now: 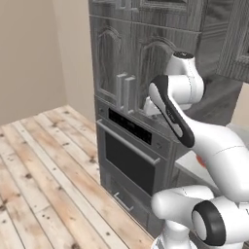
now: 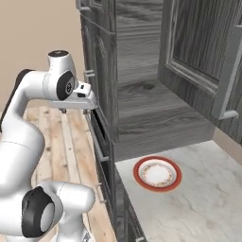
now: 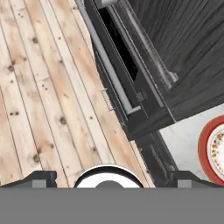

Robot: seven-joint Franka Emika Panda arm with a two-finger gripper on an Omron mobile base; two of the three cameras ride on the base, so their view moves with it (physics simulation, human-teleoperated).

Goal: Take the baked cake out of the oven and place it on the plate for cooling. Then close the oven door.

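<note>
- Nothing is done yet: the oven door (image 1: 131,163) looks shut or nearly so, the baked cake presumably behind it.
- The tool (image 2: 90,103) hangs above the silver handle (image 3: 109,70), jaws wide, holding nothing.
- The plate (image 2: 157,173) waits bare near the bench (image 2: 208,198) edge beside the oven (image 1: 133,146).
- Cabinet doors (image 1: 129,63) stand close overhead.

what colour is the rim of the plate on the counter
Red-orange, around a cream patterned centre; the plate shows best in the right base view.
</note>
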